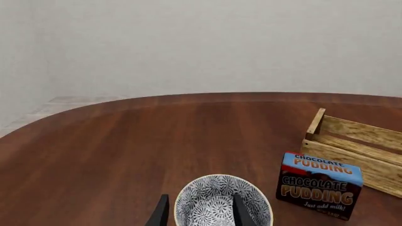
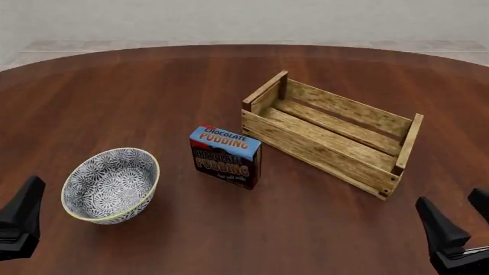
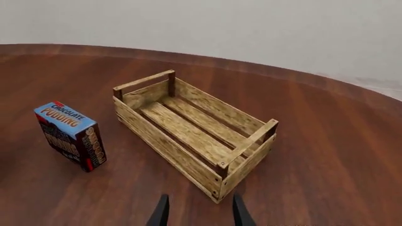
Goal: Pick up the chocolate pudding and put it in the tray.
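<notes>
**Pudding stands midway, nothing grasped**

The chocolate pudding (image 2: 225,157) stands upright on the table (image 2: 153,86), just beside the tray (image 2: 328,133), at its eight o'clock. Right gripper (image 3: 198,211) fingers spread, empty; carton at its ten o'clock. Left gripper (image 1: 199,213) likewise released, framing the bowl (image 2: 111,184).

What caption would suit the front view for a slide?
Pudding carton stands upright between the bowl and the empty tray, both grippers waiting at the table's near edge.
</notes>
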Robot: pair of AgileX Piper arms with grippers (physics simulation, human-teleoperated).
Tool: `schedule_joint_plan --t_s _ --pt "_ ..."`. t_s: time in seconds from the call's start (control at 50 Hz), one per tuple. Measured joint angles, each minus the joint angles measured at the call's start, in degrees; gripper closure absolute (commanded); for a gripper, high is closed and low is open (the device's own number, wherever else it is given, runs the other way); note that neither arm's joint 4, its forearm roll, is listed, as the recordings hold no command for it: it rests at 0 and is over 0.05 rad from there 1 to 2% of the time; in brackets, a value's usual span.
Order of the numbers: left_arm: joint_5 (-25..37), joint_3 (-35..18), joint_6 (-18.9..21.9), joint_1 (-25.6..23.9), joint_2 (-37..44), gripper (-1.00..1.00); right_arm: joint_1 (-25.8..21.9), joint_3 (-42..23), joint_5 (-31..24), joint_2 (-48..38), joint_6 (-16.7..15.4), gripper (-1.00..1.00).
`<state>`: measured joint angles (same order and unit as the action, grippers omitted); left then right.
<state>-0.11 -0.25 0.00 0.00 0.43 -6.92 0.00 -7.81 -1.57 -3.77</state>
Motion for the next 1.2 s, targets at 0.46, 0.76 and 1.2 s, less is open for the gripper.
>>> schedule_joint_plan --t_s 0.46,0.76,1.2 --pt "0.0 0.0 0.0 0.0 0.0 -1.00 -3.9 -18.8 -2.3 -17.7 -1.2 -1.00" --pt "0.0 0.0 0.0 0.0 0.0 -1.00 -6.3 -34.5 -9.5 -25.1 -1.4 -1.00" --pt "0.0 0.0 0.0 0.0 0.0 -1.00 -11.4 -44.5 -7.2 -35.8 -1.6 -1.00"
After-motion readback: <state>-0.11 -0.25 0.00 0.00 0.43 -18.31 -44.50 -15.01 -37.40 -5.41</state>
